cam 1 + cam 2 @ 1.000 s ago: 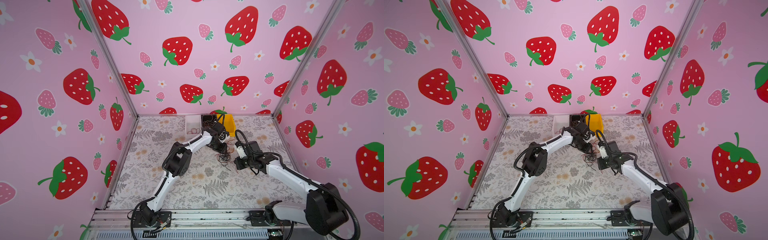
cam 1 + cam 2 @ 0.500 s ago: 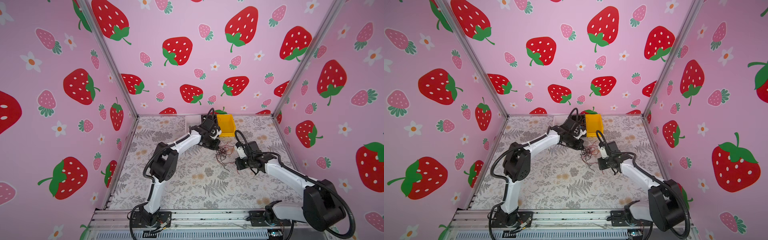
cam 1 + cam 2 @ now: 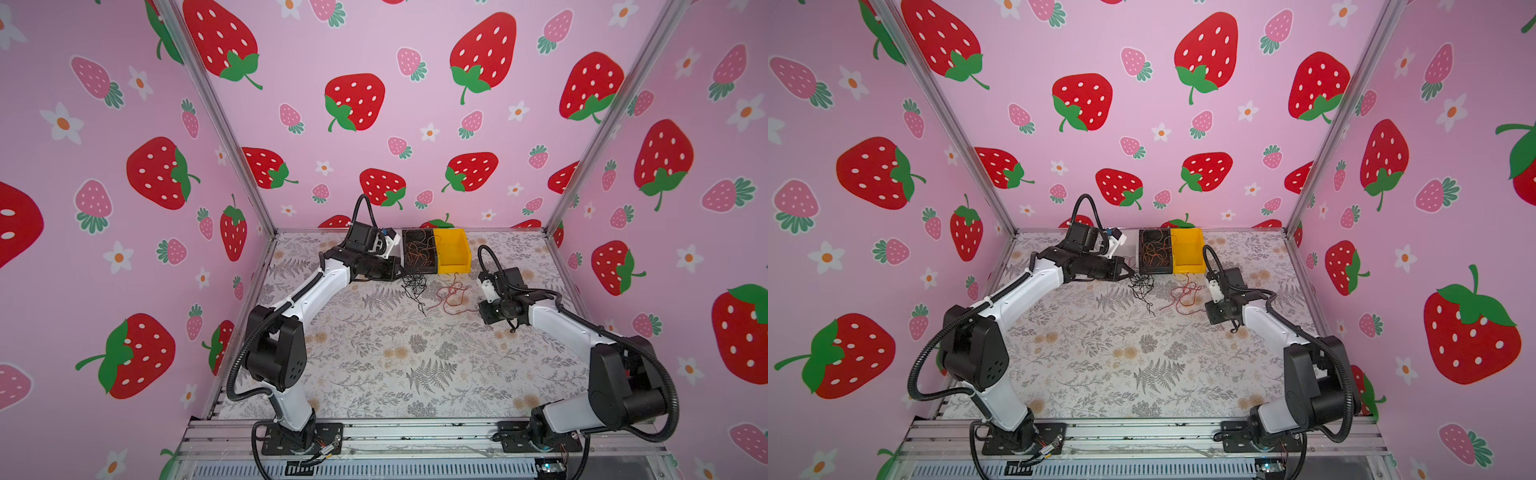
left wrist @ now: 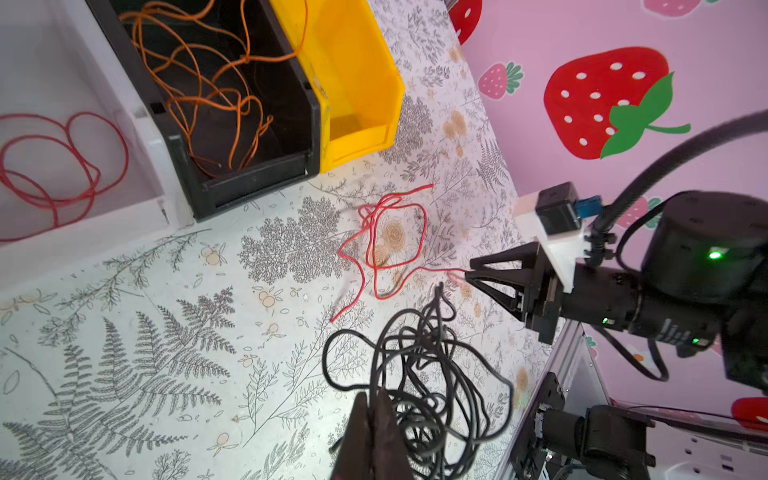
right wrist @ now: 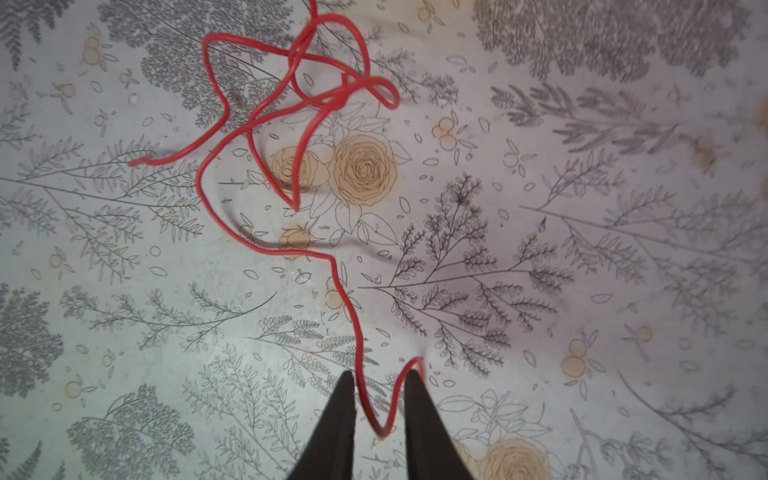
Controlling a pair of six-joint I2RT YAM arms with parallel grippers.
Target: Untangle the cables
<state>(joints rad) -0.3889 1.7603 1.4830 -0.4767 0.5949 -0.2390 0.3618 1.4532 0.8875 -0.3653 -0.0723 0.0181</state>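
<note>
The left hand [image 4: 371, 402], fingers pressed together on a strand of the tangle of thin black cables [image 4: 419, 374], is swinging back from mid-bench toward the open black plastic bin [image 4: 249, 185] — dragging that tangle off the looping thin red cable [image 4: 392, 232], so the two colours are now looking separate, the black hanging in the air and the red lying on the floral-patterned bench [image 3: 374, 365]. Further right, the right hand [image 5: 379, 376] is opening after being shut a moment ago, its fingers standing apart around a bend of the red cable — probably a re-grip. No brand, label or writing is showing legibly.
</note>
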